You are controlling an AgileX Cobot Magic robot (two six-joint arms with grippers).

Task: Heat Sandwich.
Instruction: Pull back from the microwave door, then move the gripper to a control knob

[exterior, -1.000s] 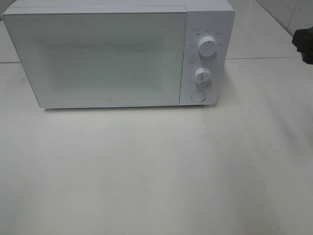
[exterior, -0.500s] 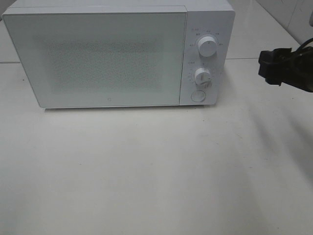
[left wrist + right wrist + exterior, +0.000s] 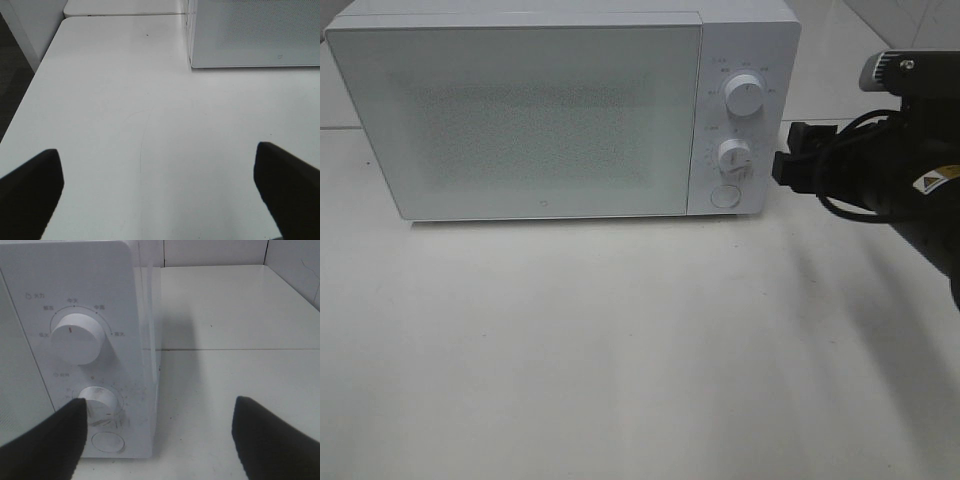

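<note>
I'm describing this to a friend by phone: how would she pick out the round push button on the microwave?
Find the white microwave on the table, then the narrow control panel right of its door. The button is the lowest of three round controls stacked there; unlike the two knobs above, it is flat, with no pointer or scale around it.

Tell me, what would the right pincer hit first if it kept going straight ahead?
Probably the microwave's control panel, near the lower knob; the right pincer's left finger points there, though depth is unclear.
</note>
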